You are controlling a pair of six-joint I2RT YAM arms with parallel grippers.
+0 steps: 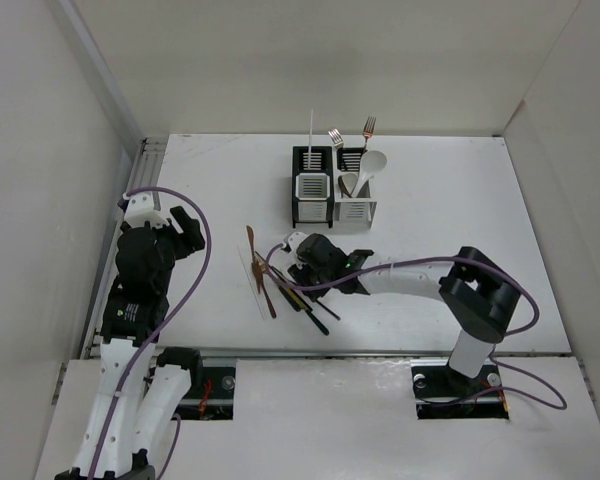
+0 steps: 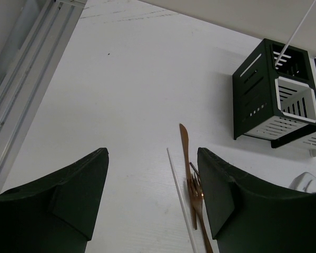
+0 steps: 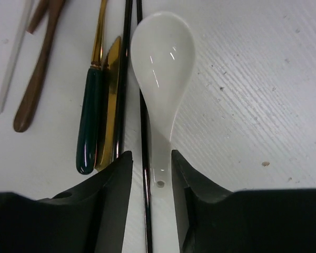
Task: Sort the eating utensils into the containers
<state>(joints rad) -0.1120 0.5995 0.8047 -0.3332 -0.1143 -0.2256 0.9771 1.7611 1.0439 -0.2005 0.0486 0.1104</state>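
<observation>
A white ceramic soup spoon (image 3: 160, 63) lies flat on the table. My right gripper (image 3: 151, 163) is low over it, open, its jaws straddling the spoon's handle and a black chopstick (image 3: 144, 158) beside it. In the top view the right gripper (image 1: 298, 262) is at the right end of the utensil pile (image 1: 280, 292). My left gripper (image 2: 152, 205) is open and empty, held above the table left of the pile (image 1: 185, 228). The black caddy holds a white chopstick (image 1: 311, 130). The silver caddy (image 1: 356, 205) holds two forks (image 1: 367, 128) and white spoons (image 1: 370, 165).
Left of the spoon lie a green-handled gold piece (image 3: 89, 121), a gold knife (image 3: 109, 105), a copper fork (image 3: 37, 79) and a white chopstick (image 3: 13, 58). The left wrist view shows a copper piece (image 2: 184, 153), a copper fork (image 2: 198, 203) and a white chopstick (image 2: 180, 200). White walls surround the table.
</observation>
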